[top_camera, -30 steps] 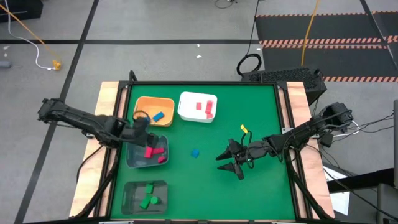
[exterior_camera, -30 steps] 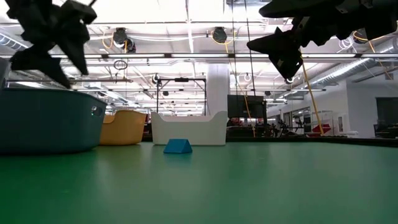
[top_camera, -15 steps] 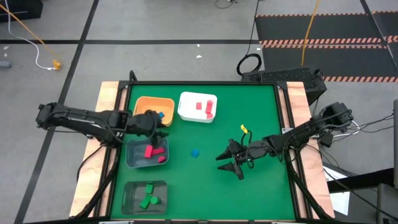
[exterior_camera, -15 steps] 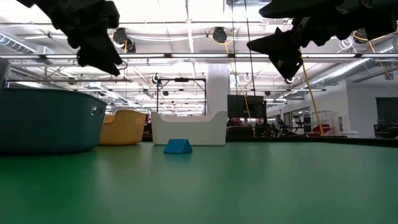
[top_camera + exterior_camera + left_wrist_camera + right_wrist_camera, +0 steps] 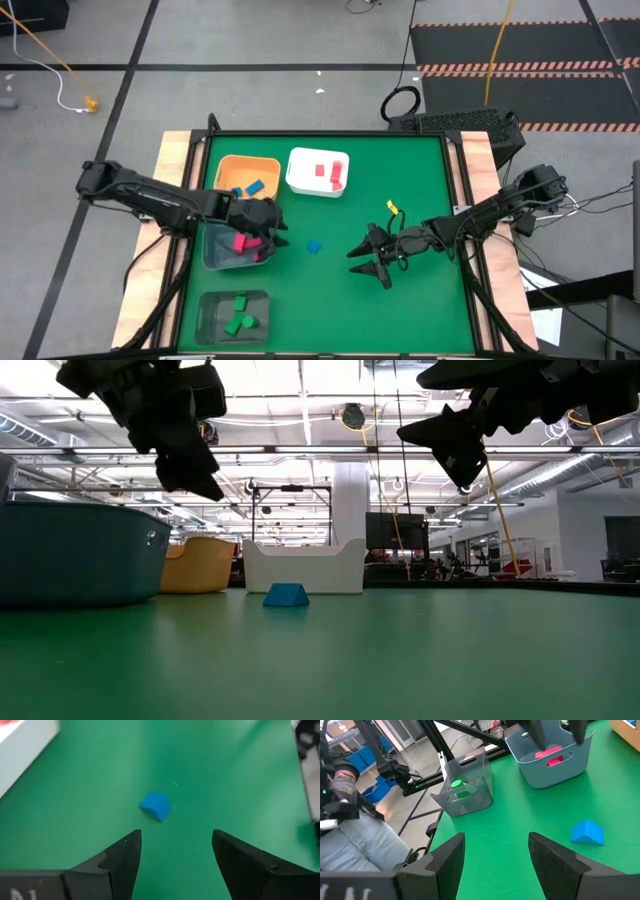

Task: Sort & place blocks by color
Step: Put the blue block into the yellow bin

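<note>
The left claw (image 5: 268, 236) hangs with fingers apart, holding nothing; the blue block (image 5: 156, 806) sits just ahead of it on the green tabletop (image 5: 420, 300); coming down crooked could knock it away; the right claw (image 5: 372, 262), fingers apart too, waits beyond the block.

Blue block (image 5: 314, 246) loose on mat; others binned by colour

A table (image 5: 420, 180) with a green top and pale wooden side edges carries four bins: an orange bin (image 5: 232, 167), a white bin (image 5: 302, 175), a grey bin (image 5: 216, 255) and a clear bin (image 5: 212, 312). One loose blue block (image 5: 313, 246) lies on the green surface between the grey bin and the table's middle. A small yellow tag farther right is fixed to the right gripper's black cable.
</note>
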You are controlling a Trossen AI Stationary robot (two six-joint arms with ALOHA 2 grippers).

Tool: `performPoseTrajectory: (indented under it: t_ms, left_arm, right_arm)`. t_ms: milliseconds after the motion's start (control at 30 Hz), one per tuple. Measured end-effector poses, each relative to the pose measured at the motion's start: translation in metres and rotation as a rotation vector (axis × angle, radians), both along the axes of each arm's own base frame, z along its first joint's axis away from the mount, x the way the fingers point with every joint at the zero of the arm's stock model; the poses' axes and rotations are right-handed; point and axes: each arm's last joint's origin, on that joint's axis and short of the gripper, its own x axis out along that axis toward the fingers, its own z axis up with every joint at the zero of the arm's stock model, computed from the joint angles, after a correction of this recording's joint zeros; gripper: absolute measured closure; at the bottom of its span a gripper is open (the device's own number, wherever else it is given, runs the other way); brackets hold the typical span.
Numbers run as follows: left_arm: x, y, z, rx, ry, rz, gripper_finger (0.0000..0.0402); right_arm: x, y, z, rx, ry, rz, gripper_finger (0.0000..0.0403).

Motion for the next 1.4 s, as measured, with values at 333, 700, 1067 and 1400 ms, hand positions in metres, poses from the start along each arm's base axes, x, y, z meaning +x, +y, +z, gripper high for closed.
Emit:
performPoseTrajectory:
  t_ms: [333,700,1067,1400]
  left_arm:
    - [0.028,-0.012,-0.026,0.143,-0.059,-0.123,0.0145]
    - [0.068,-0.019,-0.039,0.256,-0.063,-0.228,0.0097]
    - [0.085,-0.023,-0.083,0.418,0.001,-0.234,0.0096]
    - [0.092,-0.022,-0.108,0.391,0.033,-0.169,0.0096]
  right_arm:
    - [0.000,0.000,0.000,0.000,0.000,0.000,0.0193]
    - [0.000,0.000,0.000,0.000,-0.001,0.000,0.0193]
    - [0.000,0.000,0.000,0.000,-0.001,0.000,0.0193]
    - [0.000,0.000,0.000,0.000,-0.001,0.000,0.0193]
